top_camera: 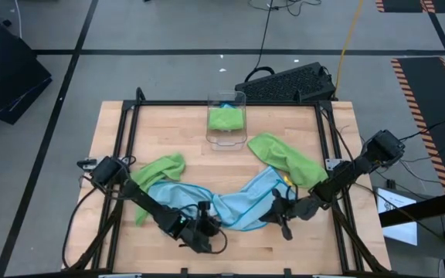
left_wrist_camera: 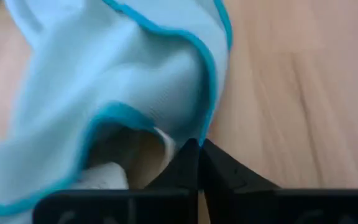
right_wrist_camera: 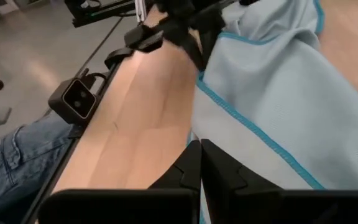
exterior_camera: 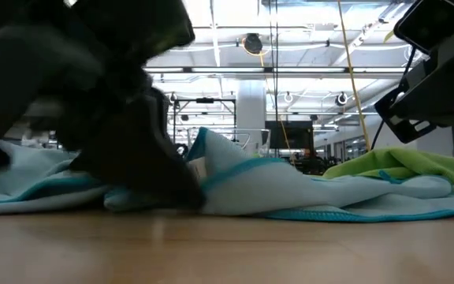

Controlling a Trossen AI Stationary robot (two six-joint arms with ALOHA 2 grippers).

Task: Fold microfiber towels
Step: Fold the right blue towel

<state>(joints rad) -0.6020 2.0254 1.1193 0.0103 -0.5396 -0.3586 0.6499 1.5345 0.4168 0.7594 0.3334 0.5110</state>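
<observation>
Pinching the near edge of the light blue towel point(top_camera: 234, 205), the left hand point(top_camera: 205, 230) sits low on the worktop point(top_camera: 300, 247) with its fingers point(left_wrist_camera: 188, 162) pressed together on the teal hem. Just across the same cloth, the right hand point(top_camera: 283, 212) also has its fingers point(right_wrist_camera: 197, 163) closed tight at the towel's other end; whether cloth is caught between them I cannot tell. The blue towel lies rumpled between the two hands. Behind the left hand a lime green towel point(top_camera: 161, 167) spreads out, and another green towel point(top_camera: 288, 158) lies beyond the right hand. Farther back, a clear bin point(top_camera: 227, 120) holds a folded green cloth point(top_camera: 226, 117).
</observation>
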